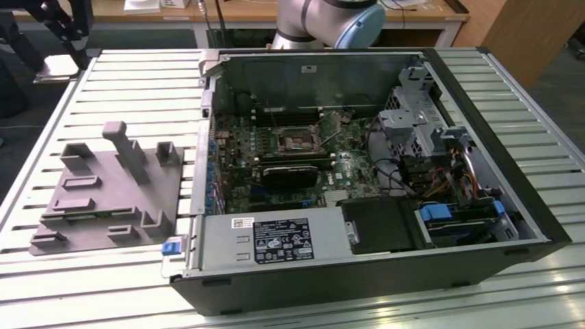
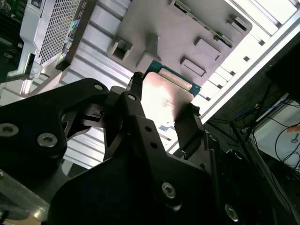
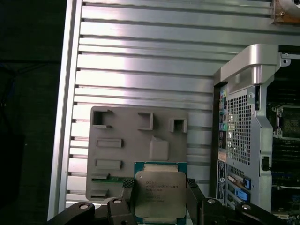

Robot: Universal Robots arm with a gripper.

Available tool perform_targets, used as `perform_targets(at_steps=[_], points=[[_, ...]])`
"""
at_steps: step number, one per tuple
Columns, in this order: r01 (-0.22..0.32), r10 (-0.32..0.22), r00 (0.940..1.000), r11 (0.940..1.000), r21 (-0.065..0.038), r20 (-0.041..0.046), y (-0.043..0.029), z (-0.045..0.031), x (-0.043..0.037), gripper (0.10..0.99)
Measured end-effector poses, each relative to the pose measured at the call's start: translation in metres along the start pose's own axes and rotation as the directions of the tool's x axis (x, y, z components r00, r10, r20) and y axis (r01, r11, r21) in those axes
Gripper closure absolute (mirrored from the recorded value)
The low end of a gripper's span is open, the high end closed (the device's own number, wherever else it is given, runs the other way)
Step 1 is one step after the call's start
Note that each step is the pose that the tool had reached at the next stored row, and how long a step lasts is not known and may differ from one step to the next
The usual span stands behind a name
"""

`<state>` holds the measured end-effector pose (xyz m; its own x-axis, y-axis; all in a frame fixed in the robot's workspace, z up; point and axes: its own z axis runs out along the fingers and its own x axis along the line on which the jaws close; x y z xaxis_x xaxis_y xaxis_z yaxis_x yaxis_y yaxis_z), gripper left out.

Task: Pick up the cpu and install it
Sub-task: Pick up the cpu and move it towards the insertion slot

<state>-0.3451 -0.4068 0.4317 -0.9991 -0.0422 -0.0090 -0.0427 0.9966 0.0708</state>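
In both wrist views my gripper [image 3: 160,196] is shut on the cpu [image 3: 159,190], a flat square chip with a shiny silver top and a green rim. One black finger [image 3: 127,193] presses on each side of it. In the second wrist view the cpu's metal face [image 2: 164,96] sits between the fingertips of the gripper [image 2: 161,102]. The chip hangs well above the grey tray [image 3: 122,140], over one of its edges. The black-framed motherboard socket [image 1: 297,142] lies inside the open computer case [image 1: 366,274], and also appears in the first wrist view as the socket [image 3: 287,122].
The grey tray [image 1: 101,199] with raised posts sits on the slatted metal table [image 1: 137,82] at the exterior view's left of the case. Inside the case are a black card [image 1: 292,175], cables and a drive cage [image 1: 412,123]. The arm's base [image 1: 325,20] stands behind the case.
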Motion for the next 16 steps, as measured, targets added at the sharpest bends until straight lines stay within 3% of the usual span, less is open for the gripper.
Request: perform_targets(at_steps=[16], points=[[0.000,0.000,1.0000,1.0000,0.000,-0.0001,-0.0008,0.0001,-0.0236,0.557]])
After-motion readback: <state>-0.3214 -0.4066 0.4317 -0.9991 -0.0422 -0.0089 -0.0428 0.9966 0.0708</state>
